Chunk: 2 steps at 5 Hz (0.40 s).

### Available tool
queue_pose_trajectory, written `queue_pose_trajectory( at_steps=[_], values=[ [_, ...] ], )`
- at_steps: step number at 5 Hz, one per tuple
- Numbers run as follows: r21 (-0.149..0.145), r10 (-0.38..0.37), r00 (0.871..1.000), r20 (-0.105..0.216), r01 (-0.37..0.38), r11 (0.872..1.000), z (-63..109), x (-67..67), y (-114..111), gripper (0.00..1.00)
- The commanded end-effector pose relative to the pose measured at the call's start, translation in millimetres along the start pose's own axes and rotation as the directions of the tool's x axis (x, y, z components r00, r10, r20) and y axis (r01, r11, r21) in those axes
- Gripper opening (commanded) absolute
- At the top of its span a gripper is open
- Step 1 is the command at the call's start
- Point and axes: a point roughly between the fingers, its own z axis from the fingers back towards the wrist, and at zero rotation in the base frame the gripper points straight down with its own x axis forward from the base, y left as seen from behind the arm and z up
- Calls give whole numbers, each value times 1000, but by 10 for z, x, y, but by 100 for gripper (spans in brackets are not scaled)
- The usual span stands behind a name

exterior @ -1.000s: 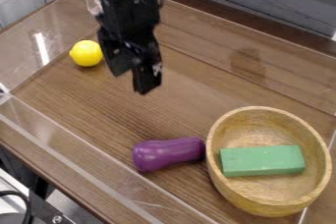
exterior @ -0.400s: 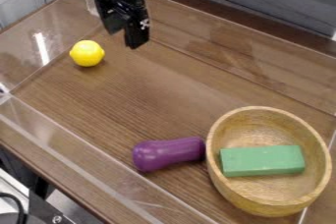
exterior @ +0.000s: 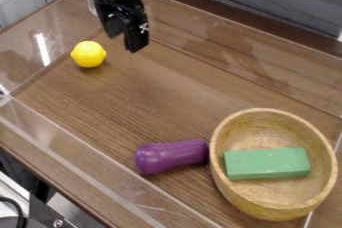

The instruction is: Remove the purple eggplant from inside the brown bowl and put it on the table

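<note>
Now the gripper point(exterior: 132, 32) hangs higher and farther back over the table point(exterior: 201, 82) than a second ago, its jaws wide apart and holding nothing. Well below the jaws and toward the near edge, the purple eggplant point(exterior: 171, 156) lies unmoved, just beside the brown bowl point(exterior: 254, 197), which holds a green block point(exterior: 267, 163). A yellow ball point(exterior: 88, 54) sits left of the jaws.

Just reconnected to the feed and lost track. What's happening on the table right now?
The purple eggplant lies on the table, just outside the brown bowl and close to its rim. The bowl holds only a green block. The gripper is open and empty, up near the far side of the table, next to a yellow ball. Nothing is being handled at this moment; the eggplant looks already placed.
</note>
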Motion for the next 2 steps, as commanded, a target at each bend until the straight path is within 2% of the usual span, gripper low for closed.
queue_pose_trajectory(
  at_steps=[1, 2],
  values=[
    [33, 8, 999, 42, -10, 999, 96, 72, 120, 100],
    [37, 4, 999, 52, -6, 999, 67, 116, 211, 100]
  ],
)
